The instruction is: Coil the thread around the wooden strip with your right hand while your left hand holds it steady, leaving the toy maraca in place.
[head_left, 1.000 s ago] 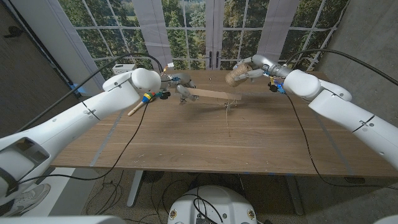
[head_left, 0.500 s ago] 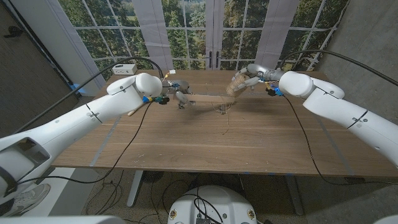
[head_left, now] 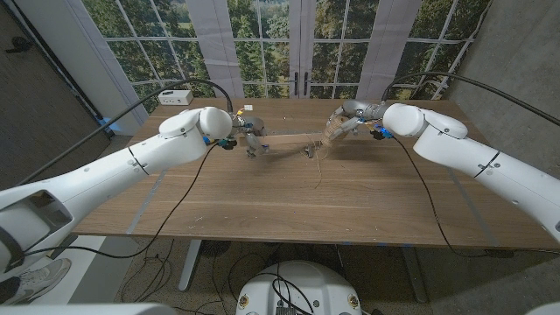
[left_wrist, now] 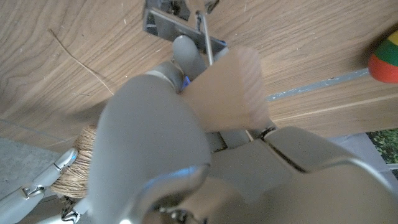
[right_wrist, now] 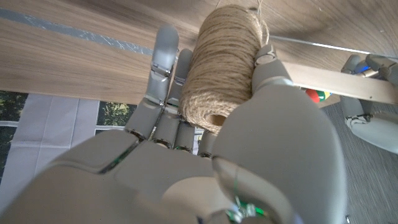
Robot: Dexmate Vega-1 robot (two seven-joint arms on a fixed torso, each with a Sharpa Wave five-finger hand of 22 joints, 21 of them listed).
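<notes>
The left hand (head_left: 253,140) grips one end of the wooden strip (head_left: 284,140) and holds it above the far half of the desk (head_left: 262,197); in the left wrist view the strip's pale end (left_wrist: 227,90) passes between the closed fingers (left_wrist: 186,56). The strip extends from this hand toward the right hand (head_left: 343,122), roughly level over the desk surface. The right hand holds a spool of brown thread (head_left: 331,132) at the strip's other end; in the right wrist view the fingers (right_wrist: 163,74) and thumb are wrapped around the spool (right_wrist: 221,65), with the strip (right_wrist: 329,81) running just beside it. A strand of thread (head_left: 320,168) hangs from the strip near the spool down toward the desk. The toy maraca (left_wrist: 384,59), with red, yellow and green bands, lies on the desk beside the left arm, apart from the strip. A white box (head_left: 176,96) sits at the far left corner of the desk.
</notes>
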